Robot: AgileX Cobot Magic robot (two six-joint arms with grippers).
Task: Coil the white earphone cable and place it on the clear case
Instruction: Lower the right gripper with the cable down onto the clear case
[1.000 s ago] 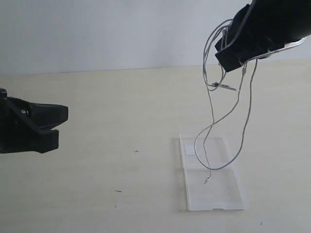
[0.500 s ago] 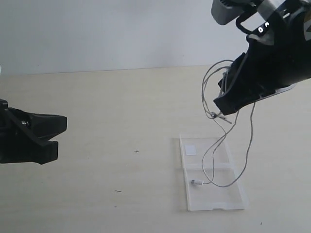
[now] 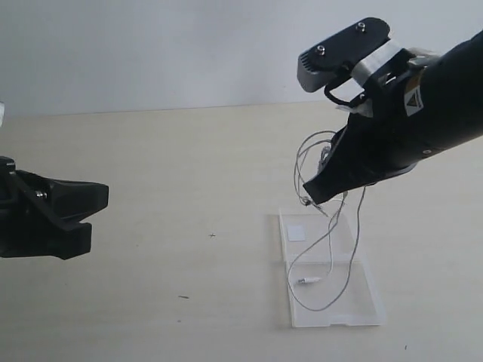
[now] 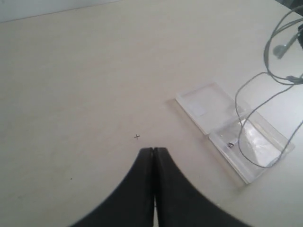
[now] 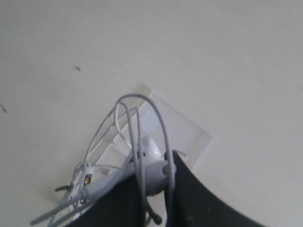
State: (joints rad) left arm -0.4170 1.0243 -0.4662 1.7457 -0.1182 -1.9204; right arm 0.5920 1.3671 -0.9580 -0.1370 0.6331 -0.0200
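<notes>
Two grippers, one cable, one case. On the left, left gripper (image 3: 94,205) raised over the pale surface (image 3: 189,151), jaws pressed together with nothing between them, well apart from everything else. On the right, right gripper (image 3: 315,193) raised above the far end of the clear case (image 3: 336,311), pinching the white earphone cable (image 5: 147,158) in a gathered bunch of several loops. From that bunch, two long strands hanging down onto the case, one curling into a loop across the near half, the other ending in a single small plug (image 3: 306,280) lying on that same half. One white earbud (image 5: 152,174) plainly seen, wedged at the jaws in the right wrist view; second earbud hard to make out. Case lying flat and open, two hinged halves end to end, far and near, with one white square sticker (image 3: 296,232) in the far half. Left of the case, one tiny cross mark (image 3: 212,234) and, nearer, one dark speck (image 3: 183,297).
</notes>
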